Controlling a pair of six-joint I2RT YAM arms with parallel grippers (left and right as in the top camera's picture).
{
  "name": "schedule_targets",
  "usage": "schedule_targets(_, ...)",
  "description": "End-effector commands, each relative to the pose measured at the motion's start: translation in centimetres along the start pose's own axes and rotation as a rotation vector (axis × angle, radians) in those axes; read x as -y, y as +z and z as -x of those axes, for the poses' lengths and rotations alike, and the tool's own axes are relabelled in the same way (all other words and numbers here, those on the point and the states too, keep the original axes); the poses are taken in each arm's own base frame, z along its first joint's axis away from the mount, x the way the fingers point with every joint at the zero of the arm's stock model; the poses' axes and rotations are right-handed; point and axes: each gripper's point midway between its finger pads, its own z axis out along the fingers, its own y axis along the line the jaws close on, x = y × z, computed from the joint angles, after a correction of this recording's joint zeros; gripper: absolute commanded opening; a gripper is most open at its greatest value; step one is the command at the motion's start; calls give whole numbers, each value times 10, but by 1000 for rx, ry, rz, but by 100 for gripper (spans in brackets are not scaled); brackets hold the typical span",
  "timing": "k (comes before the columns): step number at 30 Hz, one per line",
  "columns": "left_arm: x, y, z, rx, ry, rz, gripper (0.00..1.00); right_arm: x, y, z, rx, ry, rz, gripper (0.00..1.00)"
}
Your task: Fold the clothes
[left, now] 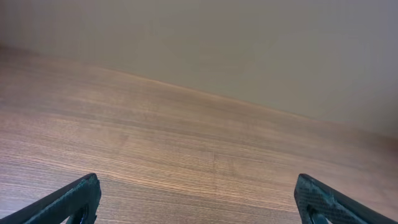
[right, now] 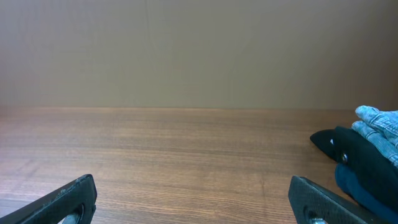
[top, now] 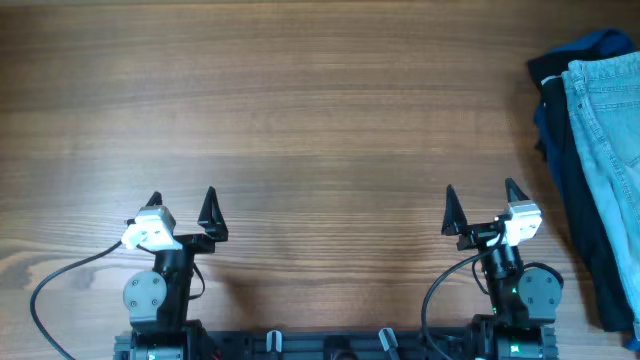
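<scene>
— What does everything sit on?
— A wooden table [top: 300, 110], mid-brown, its grain running left to right across the overhead view.
— Anything lying on it?
— A dark navy cloth [top: 562, 215] along the right edge, crumpled, with a brighter blue fold at its top. It also shows low at the right in the right wrist view.
— And behind the table?
— A plain beige wall [right: 186, 50], meeting the tabletop in a straight line.

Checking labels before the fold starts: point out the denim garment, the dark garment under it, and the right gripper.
denim garment [top: 610, 150], overhead view, mid panel beside a seam.
dark garment [top: 563, 170], overhead view, exposed left edge.
right gripper [top: 480, 200], overhead view, midway between its open jaws.
</scene>
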Motion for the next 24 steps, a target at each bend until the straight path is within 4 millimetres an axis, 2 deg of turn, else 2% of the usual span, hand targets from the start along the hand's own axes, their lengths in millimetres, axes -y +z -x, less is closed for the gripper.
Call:
schedule_targets(1,-5,0,-2,-1,11,20,100,4,0,0,3,-15,-23,100)
schedule_targets(3,-5,0,-2,0,11,20,100,10,0,0,3,-13,-57,100)
schedule_targets(11,-5,0,-2,-1,11,20,100,9,0,1,8,-10,-54,100)
schedule_targets(13,-5,0,-2,0,11,20,100,-3,0,5,21,21,14,100)
schedule_targets(15,-5,0,-2,-1,11,20,100,-16,-1,6,18,124,90,100)
schedule_targets(17,-5,0,-2,-1,11,20,100,-16,-1,5,12,218,95,100)
schedule_targets(20,-5,0,-2,-1,11,20,100,-15,-1,5,0,487,88,99)
schedule_targets(24,-5,0,-2,-1,11,20,100,-14,0,5,-10,741,81,100)
